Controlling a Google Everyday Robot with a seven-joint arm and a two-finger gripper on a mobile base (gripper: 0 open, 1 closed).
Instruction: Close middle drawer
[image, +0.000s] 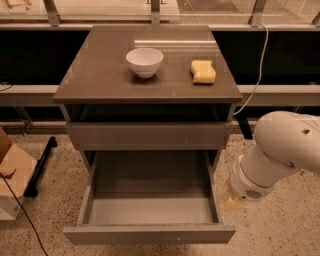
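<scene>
Below the closed uppermost drawer front, the middle drawer stands pulled far out toward the camera. Its pale grey floor is bare, and its slim side walls run back into the dark of the cabinet. The plain front panel lies close to the bottom edge of the view. Whatever sits under the drawer is hidden by it.

Just beside the drawer's right wall, low over the speckled floor, the gripper shows only as a small yellowish tip. It peeks from under the white arm, and the bulky wrist covers the rest. Whether it is spread or pressed together cannot be told, nor whether it touches the drawer. The arm itself is cut off by the right edge.

On the brown cabinet top a white bowl stands upright. A yellow sponge lies to its right, apart from it. A white cable drops behind the cabinet's right side. At far left a cardboard box is partly out of view.
</scene>
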